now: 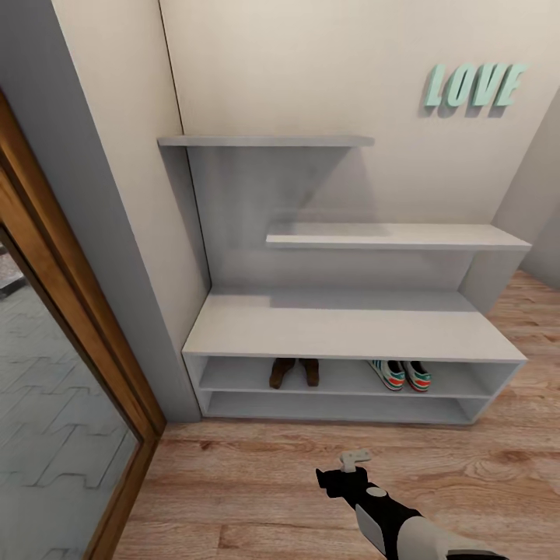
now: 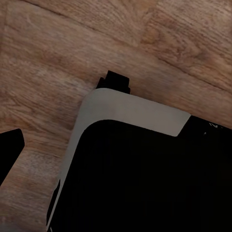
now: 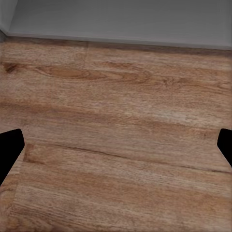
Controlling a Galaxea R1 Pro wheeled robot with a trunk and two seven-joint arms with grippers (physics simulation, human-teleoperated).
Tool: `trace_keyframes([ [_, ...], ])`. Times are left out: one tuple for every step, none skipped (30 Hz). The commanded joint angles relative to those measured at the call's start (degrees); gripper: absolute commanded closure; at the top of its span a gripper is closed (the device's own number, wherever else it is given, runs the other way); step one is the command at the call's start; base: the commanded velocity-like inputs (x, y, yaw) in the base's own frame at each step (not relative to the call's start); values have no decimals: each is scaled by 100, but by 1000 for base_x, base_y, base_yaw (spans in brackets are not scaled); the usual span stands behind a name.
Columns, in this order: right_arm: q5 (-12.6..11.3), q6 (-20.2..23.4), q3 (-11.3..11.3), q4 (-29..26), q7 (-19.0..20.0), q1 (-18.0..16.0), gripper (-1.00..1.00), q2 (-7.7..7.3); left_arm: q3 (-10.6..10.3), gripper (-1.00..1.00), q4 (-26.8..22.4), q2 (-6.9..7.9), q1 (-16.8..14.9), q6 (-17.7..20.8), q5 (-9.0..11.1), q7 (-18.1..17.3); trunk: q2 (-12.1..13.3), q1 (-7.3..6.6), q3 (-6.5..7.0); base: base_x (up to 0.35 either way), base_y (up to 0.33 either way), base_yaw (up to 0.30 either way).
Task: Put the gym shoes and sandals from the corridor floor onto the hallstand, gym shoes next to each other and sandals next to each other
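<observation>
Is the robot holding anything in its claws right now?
Nothing: the right gripper is open over bare floor. Sandals and gym shoes sit on the rack.

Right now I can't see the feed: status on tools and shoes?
Right tool open, empty, above corridor floor. Sandals and gym shoes paired on hallstand upper shoe shelf. Nothing in the way.

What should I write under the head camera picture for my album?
Sandals and gym shoes paired on the hallstand shelf, right gripper over the floor.
</observation>
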Motion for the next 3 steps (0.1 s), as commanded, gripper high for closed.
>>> trace_keyframes([
  [0,0,-2,0,-2,0,-100,0,1,-100,1,0,0,0,0,0,0,0,0,0,0,0],
  [-1,0,-3,1,-2,0,-100,0,-1,-100,2,0,0,0,0,0,0,0,0,0,0,0],
  [-1,0,-4,1,-1,0,-100,0,0,-100,-1,0,0,0,0,0,0,0,0,0,0,0],
])
